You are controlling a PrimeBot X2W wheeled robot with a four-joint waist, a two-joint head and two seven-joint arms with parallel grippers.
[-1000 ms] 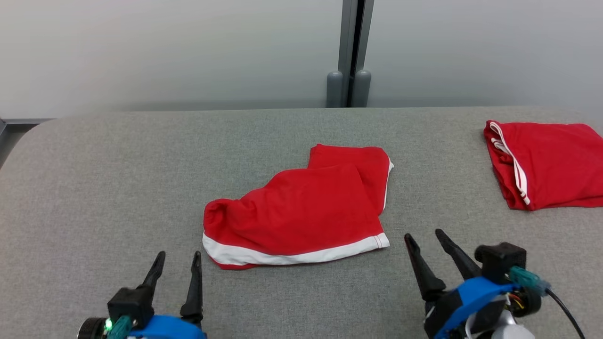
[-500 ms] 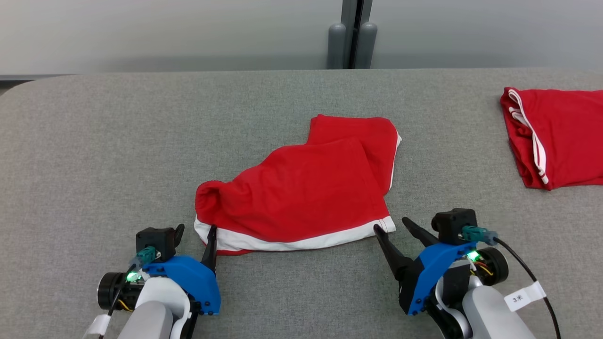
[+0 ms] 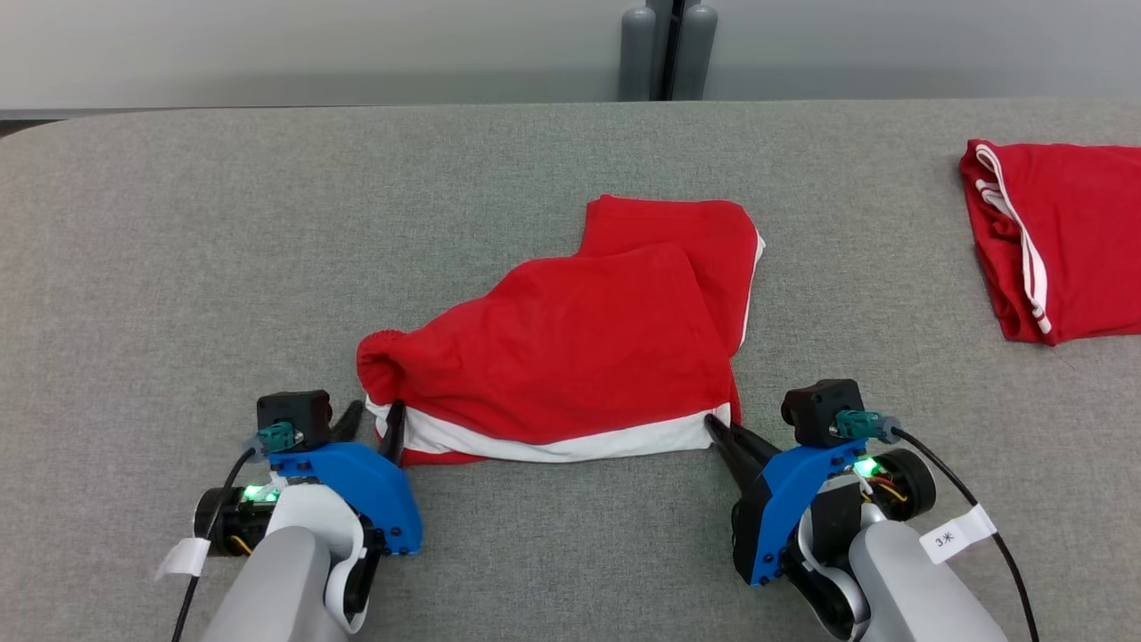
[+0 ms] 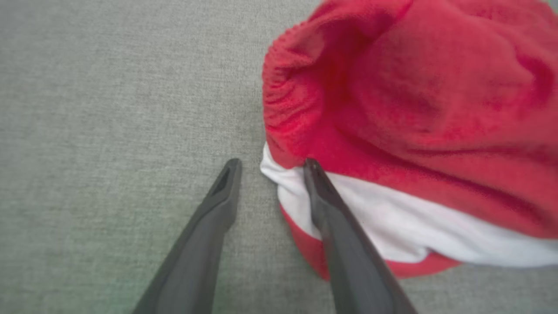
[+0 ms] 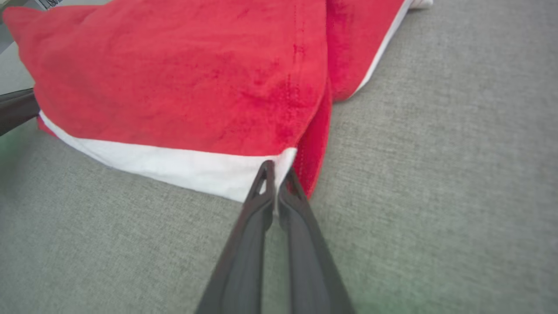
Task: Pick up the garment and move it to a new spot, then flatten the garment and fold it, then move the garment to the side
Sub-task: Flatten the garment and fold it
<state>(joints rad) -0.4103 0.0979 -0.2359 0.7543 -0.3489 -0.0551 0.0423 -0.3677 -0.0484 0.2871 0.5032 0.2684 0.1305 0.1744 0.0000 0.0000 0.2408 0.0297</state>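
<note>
Soft red garment with a wide white band along its near edge, lying rumpled and puffy in the middle of the fuzzy grey table. Left claw at the band's left corner, thin dark fingers apart, one on the white cloth, one over bare table. Right claw at the band's right corner, pointed fingers pinched together on the cloth. Folded red cloth with thin white stripes, lying flat, well apart at the right edge.
</note>
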